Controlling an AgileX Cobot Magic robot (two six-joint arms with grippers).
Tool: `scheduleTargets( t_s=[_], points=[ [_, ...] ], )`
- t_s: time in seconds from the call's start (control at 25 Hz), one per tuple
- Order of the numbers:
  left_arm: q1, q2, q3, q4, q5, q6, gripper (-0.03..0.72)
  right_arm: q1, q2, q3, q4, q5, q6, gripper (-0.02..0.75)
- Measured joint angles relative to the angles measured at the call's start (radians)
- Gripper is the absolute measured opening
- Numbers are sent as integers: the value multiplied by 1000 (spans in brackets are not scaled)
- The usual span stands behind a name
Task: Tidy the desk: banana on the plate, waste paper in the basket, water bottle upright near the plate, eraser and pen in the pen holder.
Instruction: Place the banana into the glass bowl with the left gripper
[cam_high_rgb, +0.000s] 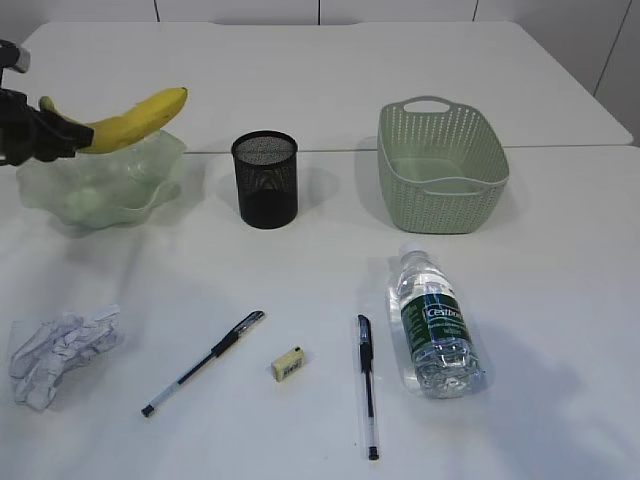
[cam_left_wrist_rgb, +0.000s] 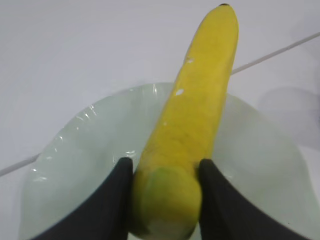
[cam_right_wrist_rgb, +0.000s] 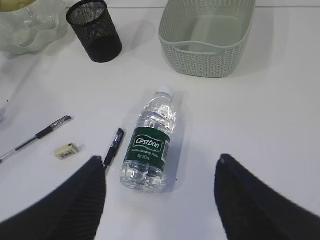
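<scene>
My left gripper is shut on the yellow banana and holds it just above the pale green wavy plate. The water bottle lies on its side at the front right. Two pens, a cream eraser and crumpled waste paper lie on the table. The black mesh pen holder and green basket stand behind. My right gripper is open and empty high up on the near side of the bottle; it is out of the exterior view.
A seam runs between two white tables behind the plate, the holder and the basket. The table's far right edge lies beyond the basket.
</scene>
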Motion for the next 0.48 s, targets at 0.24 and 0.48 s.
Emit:
scheduleTargets(
  t_s=[0.24,0.48],
  points=[
    [0,41,-9,0,-28,0,235,0,0,0,4,0,0,501],
    [2,48,-9,-1,-90,-1,237,0,0,0,4,0,0,501]
  ],
)
